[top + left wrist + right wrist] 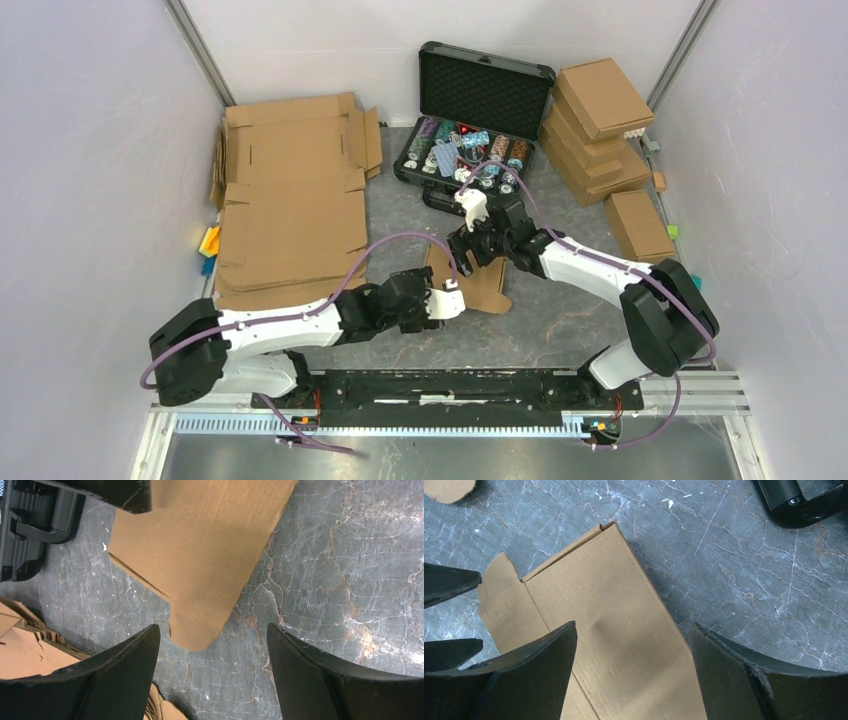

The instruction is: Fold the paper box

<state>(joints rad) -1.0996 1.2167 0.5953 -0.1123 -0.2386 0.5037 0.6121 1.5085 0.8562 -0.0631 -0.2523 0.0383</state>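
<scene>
The paper box (484,283) lies mostly folded on the grey marble table, between the two grippers. My left gripper (456,297) is open just off its near left edge. In the left wrist view a rounded flap of the box (200,570) ends just ahead of the open gripper (212,635), which holds nothing. My right gripper (468,246) is open over the box's far end. In the right wrist view its gripper (634,630) straddles a brown panel with a crease line (624,645), and I cannot tell whether it touches the panel.
An open black case (470,150) of poker chips stands just behind the box. A stack of large cardboard sheets (290,200) lies at the left. Folded brown boxes (600,110) are piled at the back right, with one more (640,225) nearer. Small coloured blocks (208,245) sit at the left wall.
</scene>
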